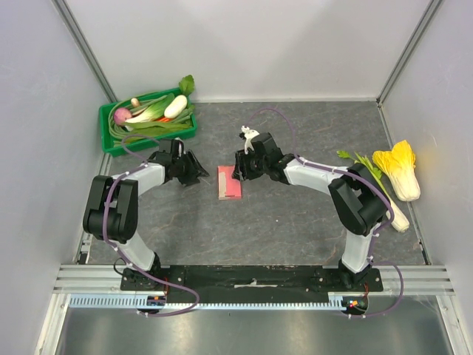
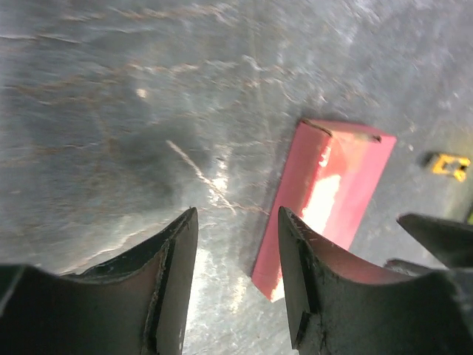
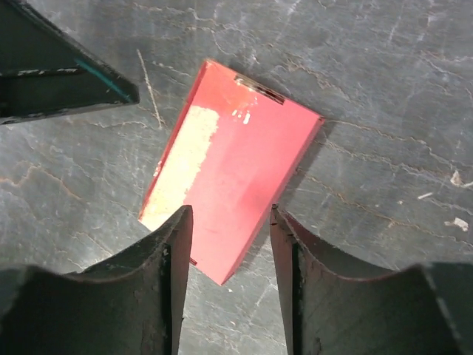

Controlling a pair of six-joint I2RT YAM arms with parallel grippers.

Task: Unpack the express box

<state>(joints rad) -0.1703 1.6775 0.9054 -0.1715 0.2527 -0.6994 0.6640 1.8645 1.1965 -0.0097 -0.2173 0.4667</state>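
Pink-red cardboard is what both arms are set on. The express box [image 1: 230, 182] lies flat on the table, apparently closed, just off centre toward 9 o'clock. At the box's 9 o'clock the left gripper [image 1: 199, 171] hangs just beside it, jaws parted with a corner of the box showing between them. At its 1 o'clock the right gripper [image 1: 238, 170] hovers over the far corner, jaws likewise parted. In the right wrist view that corner shows in the gap, but neither finger [image 3: 174, 281] presses it, so nothing is held.

I judge the task to be at its start: both grippers are lined up for a hold and no flap is lifted. The next move calls for one gripper to pin or clamp the body while the other works a fingertip under the end flap, whose seam shows on a short edge. Such a thin, light box may skid on the smooth top.

The grey marbled table [image 1: 295, 222] carries a green crate [image 1: 106, 133] of vegetables at 10 o'clock. At 3 o'clock lie a leafy stalk [image 1: 366, 174] and a yellow cabbage [image 1: 399, 170]. Pale walls close three sides.
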